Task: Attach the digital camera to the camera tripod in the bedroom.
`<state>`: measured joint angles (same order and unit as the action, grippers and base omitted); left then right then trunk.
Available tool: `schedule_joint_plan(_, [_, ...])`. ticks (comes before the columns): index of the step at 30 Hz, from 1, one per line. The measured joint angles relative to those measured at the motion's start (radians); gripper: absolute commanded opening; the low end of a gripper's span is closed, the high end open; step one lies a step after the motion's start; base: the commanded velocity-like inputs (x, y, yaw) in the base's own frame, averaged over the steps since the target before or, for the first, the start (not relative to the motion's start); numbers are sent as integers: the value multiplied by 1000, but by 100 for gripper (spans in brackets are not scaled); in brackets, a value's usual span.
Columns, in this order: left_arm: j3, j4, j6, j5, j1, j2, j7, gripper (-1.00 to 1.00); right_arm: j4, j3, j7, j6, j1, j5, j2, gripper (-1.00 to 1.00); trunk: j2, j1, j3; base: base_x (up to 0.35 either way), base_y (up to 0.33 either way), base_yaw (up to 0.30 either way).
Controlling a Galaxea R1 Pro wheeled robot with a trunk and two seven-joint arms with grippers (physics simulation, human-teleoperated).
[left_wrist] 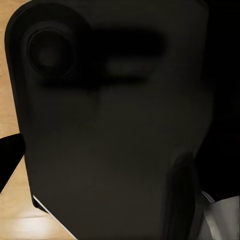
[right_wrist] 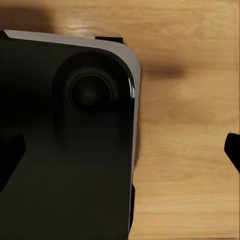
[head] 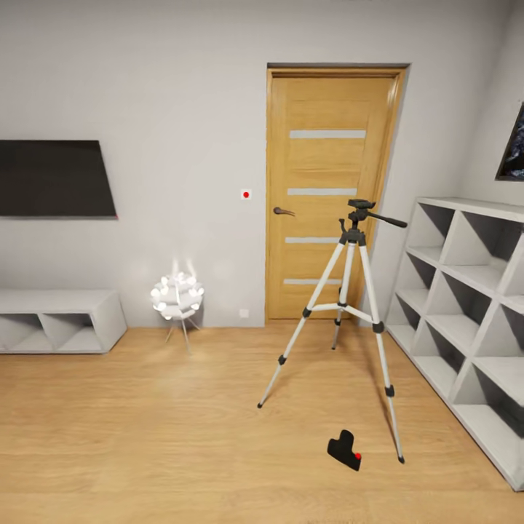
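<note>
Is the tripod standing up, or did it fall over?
Standing up. The camera tripod has its three legs spread on the wood floor, its head up by the door.

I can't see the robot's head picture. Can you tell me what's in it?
A camera tripod stands on a light wood floor in front of an oak door, and a small black digital camera with a red button lies on the floor near the tripod's feet. White cube shelving lines the right wall; a dark screen hangs at left.

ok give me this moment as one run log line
scene: bedroom | digital camera: on wood floor by tripod's near right foot | camera tripod: upright before oak door, head bare | attach: not yet done | grippers: cannot tell
</note>
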<state>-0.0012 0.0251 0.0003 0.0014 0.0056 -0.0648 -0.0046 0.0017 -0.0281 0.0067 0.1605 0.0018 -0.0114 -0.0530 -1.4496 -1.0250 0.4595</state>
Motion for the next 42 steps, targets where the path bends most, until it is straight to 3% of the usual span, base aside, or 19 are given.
schedule_joint_plan(16, [-2, -2, 4, 0, 0, 8, 0, 100, 2, 0, 76, -2, 0, -1, 0, 100, 0, 0, 1, 0, 0, -299])
schedule_joint_plan(42, [-1, -3, 4, 0, 0, 17, 2, 100, 1, -1, 87, -2, 0, -2, -2, 100, 0, 0, 29, 8, 0, -197])
